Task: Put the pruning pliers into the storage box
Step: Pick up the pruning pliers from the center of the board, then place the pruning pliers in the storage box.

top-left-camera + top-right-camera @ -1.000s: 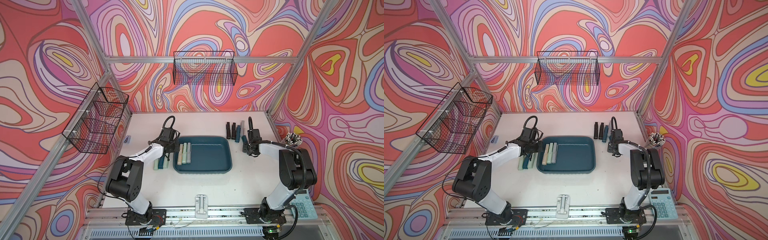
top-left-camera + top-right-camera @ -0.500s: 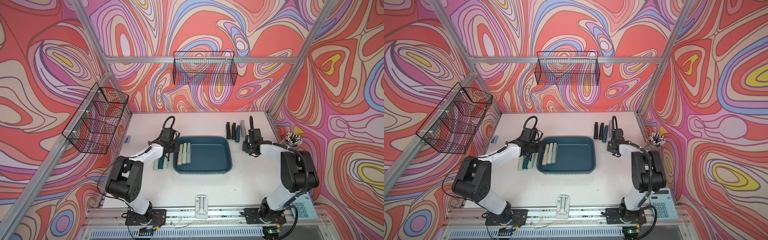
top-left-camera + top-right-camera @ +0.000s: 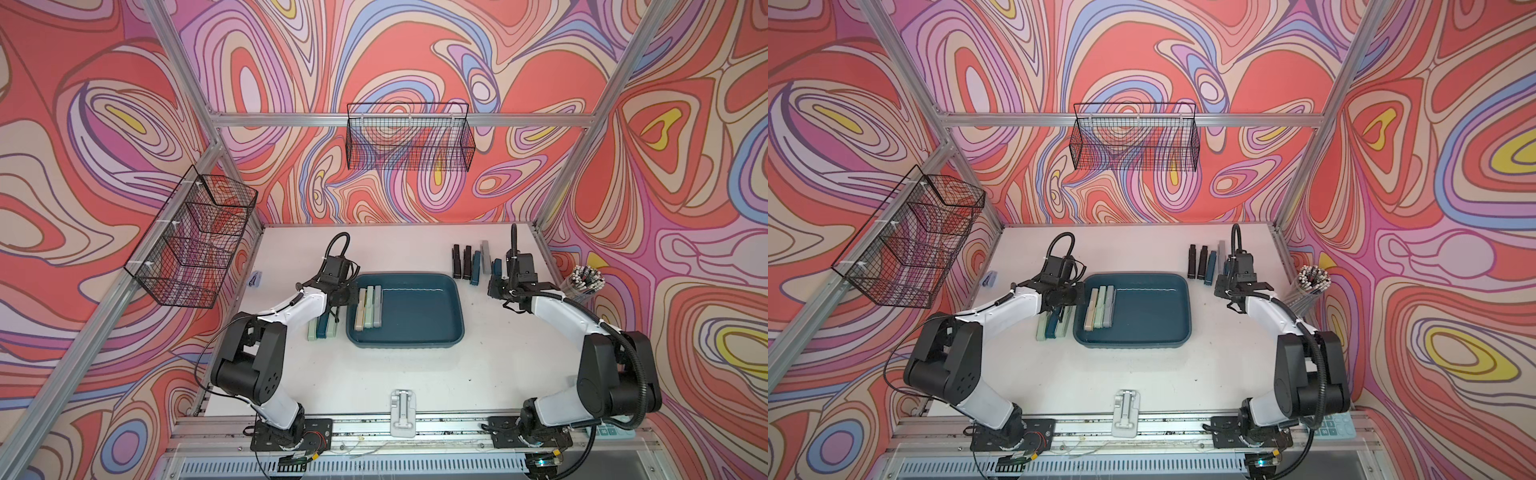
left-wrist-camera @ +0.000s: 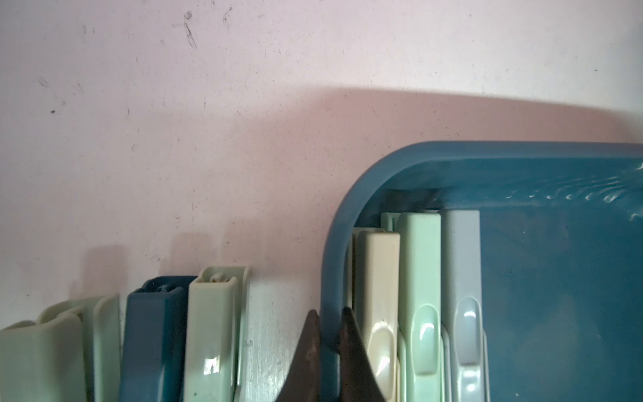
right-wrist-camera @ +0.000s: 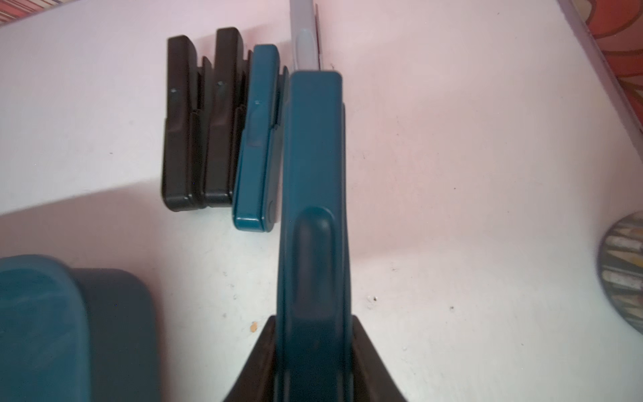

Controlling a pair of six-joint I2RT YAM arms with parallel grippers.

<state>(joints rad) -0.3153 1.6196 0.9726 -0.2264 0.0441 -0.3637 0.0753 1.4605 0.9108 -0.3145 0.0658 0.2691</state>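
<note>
The dark teal storage box sits mid-table. Three pruning pliers lie along its left wall: cream, pale green, grey. My left gripper is shut on the box's left rim. Just outside that rim three more pliers lie on the table. At the back right lie two black pliers, a dark teal one and a grey one. My right gripper is shut on another dark teal plier. Whether it touches the table I cannot tell.
A small blue gadget lies at the left table edge. A cup of pencils stands at the right edge. Black wire baskets hang on the back wall and the left wall. A grey clamp sits at the front.
My right gripper's jaws have closed on the dark teal plier beside the back-right row. The left arm and the box have not moved.
</note>
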